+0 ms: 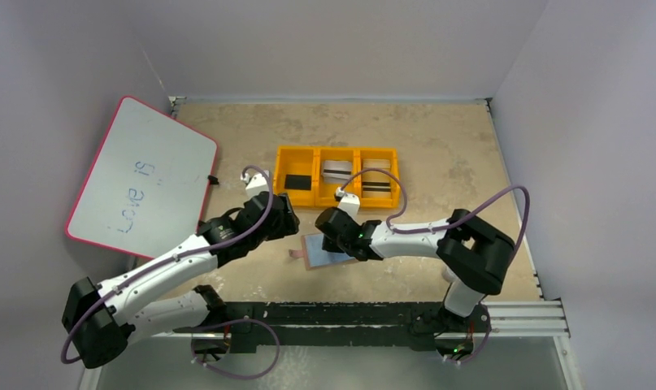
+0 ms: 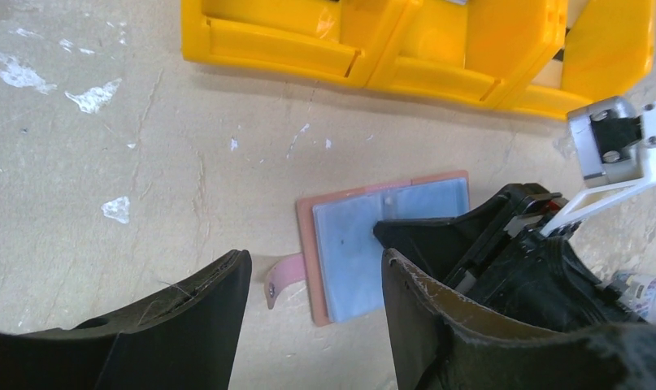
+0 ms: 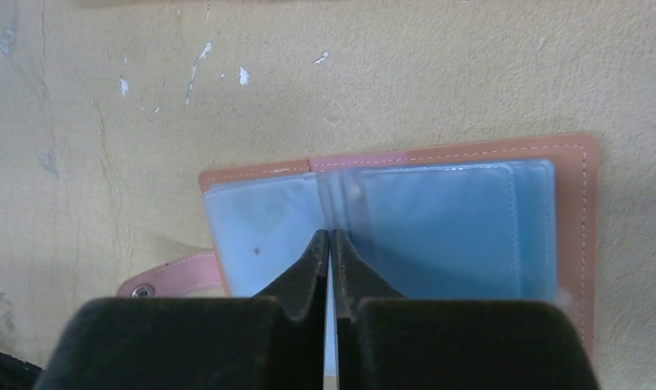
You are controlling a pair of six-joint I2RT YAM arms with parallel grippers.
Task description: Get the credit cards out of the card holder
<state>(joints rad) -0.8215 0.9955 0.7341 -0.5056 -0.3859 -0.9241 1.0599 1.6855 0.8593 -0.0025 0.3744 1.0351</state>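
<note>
The card holder (image 1: 323, 251) lies open and flat on the table, tan-brown outside with pale blue-grey panels (image 3: 446, 231) inside. Its snap tab (image 2: 280, 276) sticks out to one side. I cannot tell the credit cards apart from the panels. My right gripper (image 3: 330, 236) is shut, its tips resting on the holder's middle fold. Whether a thin leaf is pinched between them does not show. My left gripper (image 2: 312, 321) hangs part open well above the table, off the holder's tab side, and nothing is between its fingers (image 2: 186, 325).
A yellow three-compartment tray (image 1: 338, 149) stands just beyond the holder, with a black piece in its left bin and white pieces with black stripes in the other two. A pink-edged whiteboard (image 1: 141, 175) leans at the left wall.
</note>
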